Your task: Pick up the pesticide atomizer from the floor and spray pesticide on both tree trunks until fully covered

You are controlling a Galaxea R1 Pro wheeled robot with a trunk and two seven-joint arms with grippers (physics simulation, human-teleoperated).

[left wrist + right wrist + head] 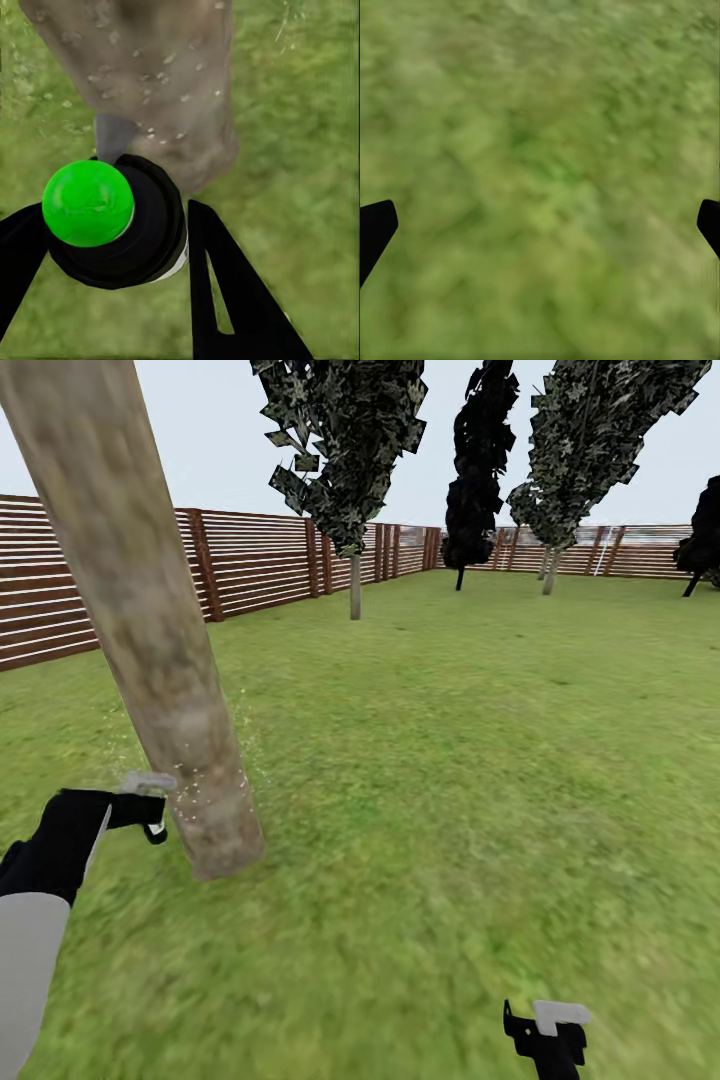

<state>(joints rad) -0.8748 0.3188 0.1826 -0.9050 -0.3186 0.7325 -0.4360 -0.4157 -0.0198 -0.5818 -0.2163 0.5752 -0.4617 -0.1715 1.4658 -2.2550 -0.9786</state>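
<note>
We see our left gripper point(155, 812) low beside the base of the near tree trunk point(150, 630), its fingers point(225, 292) closed around the pesticide atomizer point(124, 225). In the left wrist view the bottle sits between the two black fingers, a dark round body with a bright green ball on top here, its grey nozzle aimed at the bark. Whitish specks of pesticide point(161, 75) dot the trunk's lower part, and in the head view a fine mist hangs around it just above the lawn point(450, 780). Our right gripper point(548, 1032) hangs low over the grass, well apart from the trunk; its fingers point(375, 229) stand wide apart with nothing between them. A second tree point(352, 480) stands farther off near the wooden fence point(250, 560)
</note>
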